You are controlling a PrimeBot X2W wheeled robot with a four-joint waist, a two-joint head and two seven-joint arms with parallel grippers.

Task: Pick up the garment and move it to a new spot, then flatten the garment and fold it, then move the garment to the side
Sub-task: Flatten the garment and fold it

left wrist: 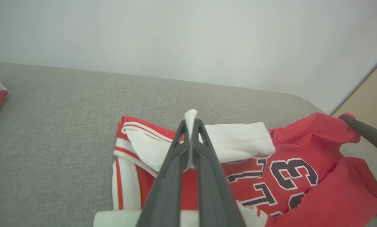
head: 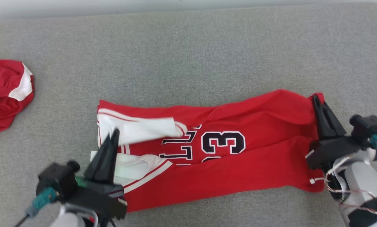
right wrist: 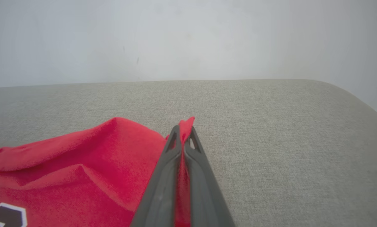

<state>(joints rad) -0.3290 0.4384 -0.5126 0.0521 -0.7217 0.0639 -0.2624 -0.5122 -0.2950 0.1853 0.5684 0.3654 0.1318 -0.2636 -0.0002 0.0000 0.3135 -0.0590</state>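
Grey fabric surface [head: 188,47] | red jersey [head: 238,170] lies mid-surface in head view, stretched from 8 to 3 o'clock | left gripper [head: 114,134] at 8 o'clock, pinching its white edge | right gripper [head: 316,98] at 3 o'clock, pinching its red corner | second red garment [head: 5,91] at 9 o'clock, well apart
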